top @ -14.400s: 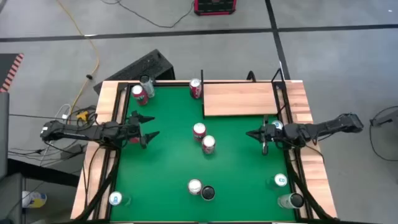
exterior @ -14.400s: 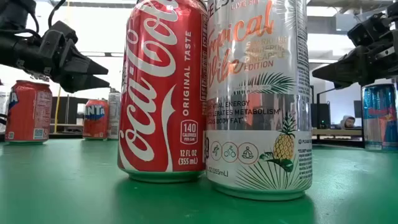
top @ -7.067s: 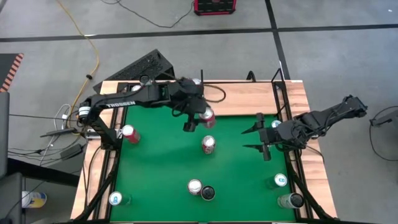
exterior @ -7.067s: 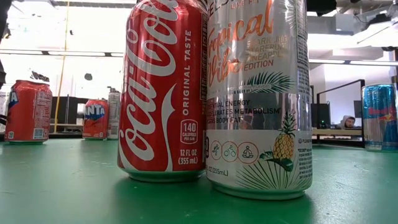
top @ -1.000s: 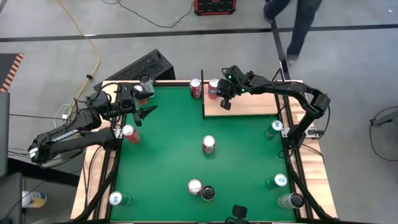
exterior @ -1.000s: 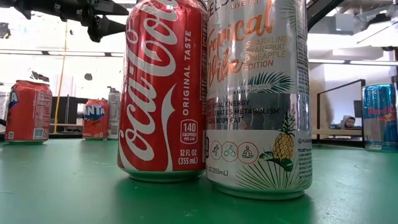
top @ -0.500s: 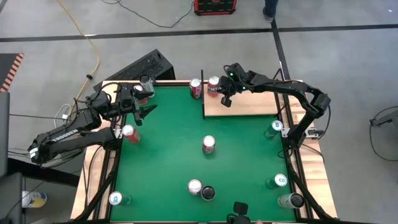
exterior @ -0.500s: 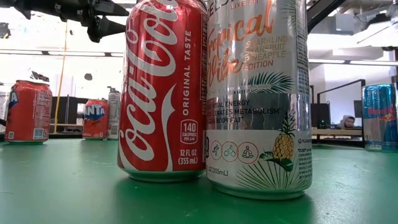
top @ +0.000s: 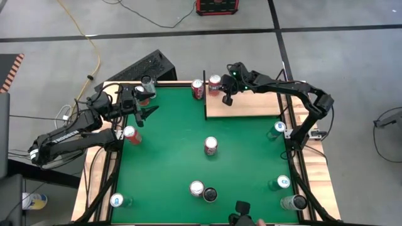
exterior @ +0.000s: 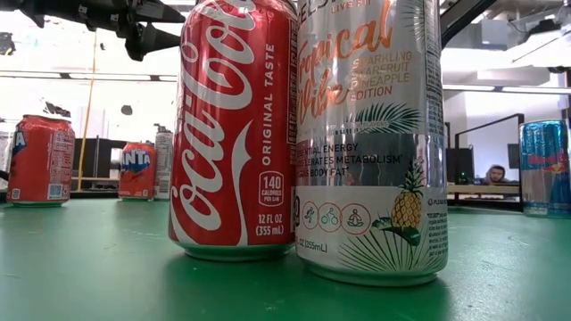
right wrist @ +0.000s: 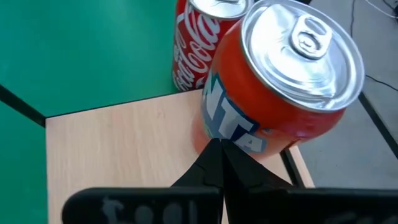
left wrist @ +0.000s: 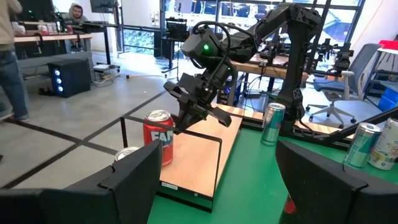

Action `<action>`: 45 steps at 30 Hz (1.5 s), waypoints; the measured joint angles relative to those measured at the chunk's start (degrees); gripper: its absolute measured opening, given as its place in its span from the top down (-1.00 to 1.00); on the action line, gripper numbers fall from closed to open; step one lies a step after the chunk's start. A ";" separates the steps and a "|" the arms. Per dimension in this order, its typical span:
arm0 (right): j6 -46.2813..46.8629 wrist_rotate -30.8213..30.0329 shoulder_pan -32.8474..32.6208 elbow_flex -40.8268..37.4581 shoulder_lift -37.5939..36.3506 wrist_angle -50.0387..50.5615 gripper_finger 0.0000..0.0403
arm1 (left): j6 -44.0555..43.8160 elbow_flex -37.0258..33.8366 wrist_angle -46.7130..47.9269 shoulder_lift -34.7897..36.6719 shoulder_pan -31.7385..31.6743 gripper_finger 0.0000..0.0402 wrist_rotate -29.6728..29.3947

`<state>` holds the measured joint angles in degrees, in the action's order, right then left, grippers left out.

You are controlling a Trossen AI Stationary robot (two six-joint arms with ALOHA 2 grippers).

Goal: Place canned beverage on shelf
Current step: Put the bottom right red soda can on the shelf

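Note:
An orange Fanta can (top: 215, 82) stands upright on its base at the far left corner of the pale wood shelf (top: 251, 103). It also shows in the right wrist view (right wrist: 273, 87) and the left wrist view (left wrist: 158, 138). My right gripper (top: 227, 95) is shut, just on the right side of the can, with its tips against it. My left gripper (top: 146, 112) is open and empty, in the air over the table's far left part. My right gripper's shut fingertips (right wrist: 217, 149) meet the lower side wall (right wrist: 233, 134) of the Fanta can. They come from the shelf's right side, slanting down. The can stands upright with its base on the shelf board (right wrist: 112, 149).
A Coca-Cola can (top: 197, 88) stands on the green table just left of the shelf's black post, close to the Fanta can. Other cans stand mid-table (top: 210, 145), at the near edge (top: 196, 188), along the left (top: 130, 134) and along the right (top: 279, 127).
My right gripper has moved a little toward the table's far edge. The Fanta can has moved from mid-table to the shelf's far left corner and stays upright.

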<state>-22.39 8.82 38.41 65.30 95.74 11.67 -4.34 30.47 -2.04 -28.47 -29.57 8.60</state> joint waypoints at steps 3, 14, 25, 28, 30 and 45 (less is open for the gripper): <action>0.03 -0.01 0.00 0.00 0.00 -0.65 0.91 | 0.00 0.01 0.02 0.00 0.00 -0.48 0.00; 1.35 0.05 -3.09 0.07 -0.11 3.52 0.91 | 0.20 -0.01 0.04 -0.02 -0.01 -0.48 0.02; 1.40 -4.44 -4.54 0.33 -0.15 -2.99 0.90 | 0.15 0.00 0.11 0.00 0.01 -0.48 0.02; 1.40 -5.12 -4.46 0.33 -0.15 -3.18 0.90 | 0.13 0.00 0.11 0.00 0.01 -0.48 0.02; 1.40 -6.13 -4.52 0.33 -0.15 -3.39 0.90 | 0.11 0.00 0.11 0.00 0.01 -0.48 0.02; 0.92 -8.86 -4.04 0.33 -0.17 -4.00 0.90 | 0.02 -0.01 0.17 0.00 0.01 -0.48 0.04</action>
<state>-21.47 -0.05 34.37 65.63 95.57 7.67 -4.32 30.46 -1.87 -28.47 -29.56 8.64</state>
